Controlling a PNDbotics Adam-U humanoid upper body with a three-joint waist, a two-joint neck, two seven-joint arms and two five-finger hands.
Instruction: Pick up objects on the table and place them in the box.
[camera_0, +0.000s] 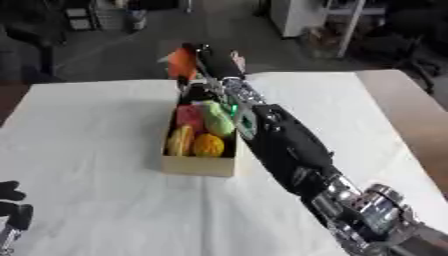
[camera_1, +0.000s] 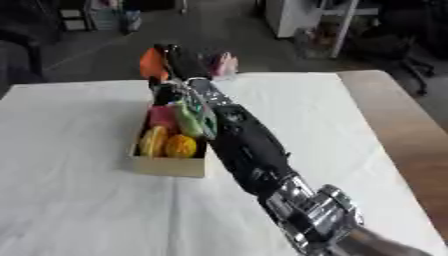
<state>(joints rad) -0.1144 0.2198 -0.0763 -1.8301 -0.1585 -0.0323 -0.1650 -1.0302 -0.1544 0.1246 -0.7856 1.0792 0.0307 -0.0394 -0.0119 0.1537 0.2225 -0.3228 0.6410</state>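
Resting at the lower left corner, the left hand (camera_0: 10, 202) shows only dark fingers; whether they are straight or curled cannot be told. Mid-table on the white tablecloth (camera_0: 96, 130), the cardboard box (camera_0: 198, 165) holds yellow, orange, red and green pieces. Above its far end the right hand (camera_0: 210, 60) grips an orange object (camera_0: 182, 64); no writing is readable.

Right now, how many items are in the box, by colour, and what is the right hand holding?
Red: 1
Green: 1
Yellow: 1
Orange: 1
Total in the box: 4
Held over the far end by the right hand: 1 orange object
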